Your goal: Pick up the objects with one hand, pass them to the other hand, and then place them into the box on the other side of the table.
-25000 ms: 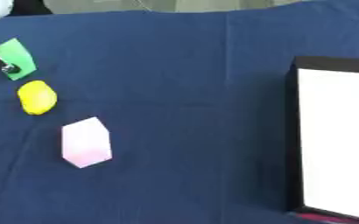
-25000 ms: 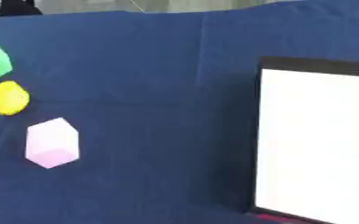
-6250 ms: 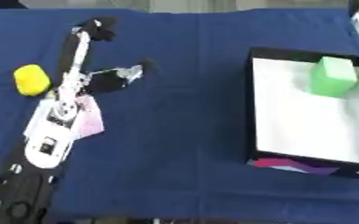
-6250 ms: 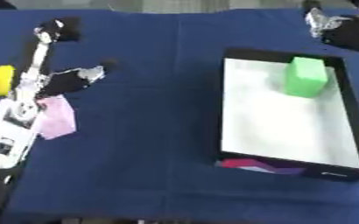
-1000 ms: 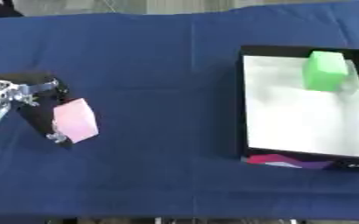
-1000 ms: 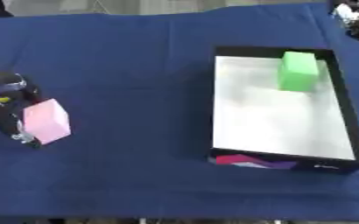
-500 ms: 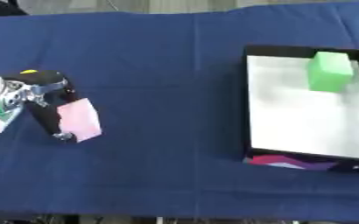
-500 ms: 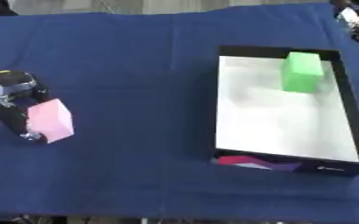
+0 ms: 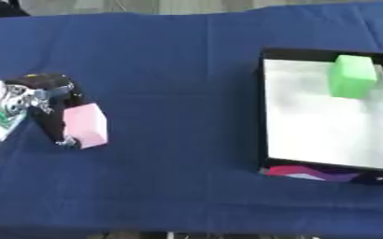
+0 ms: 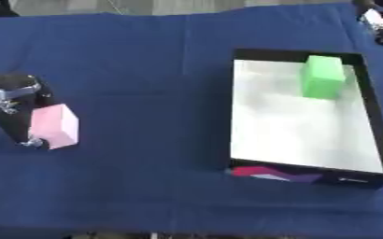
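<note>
One pink block [image 9: 86, 126] at left side of table [image 9: 170, 70], blue cloth over table. Left hand [image 9: 47, 105] curled round block, dark fingers [image 9: 57, 122] against its left face, block's right face clear. Box [image 9: 264, 107] well apart at right side, black walls, white floor. Green block [image 9: 351, 76] inside box, at far right corner. Right hand [image 10: 379, 21] only partly in right eye view, upper right corner; fingers: cannot tell.
</note>
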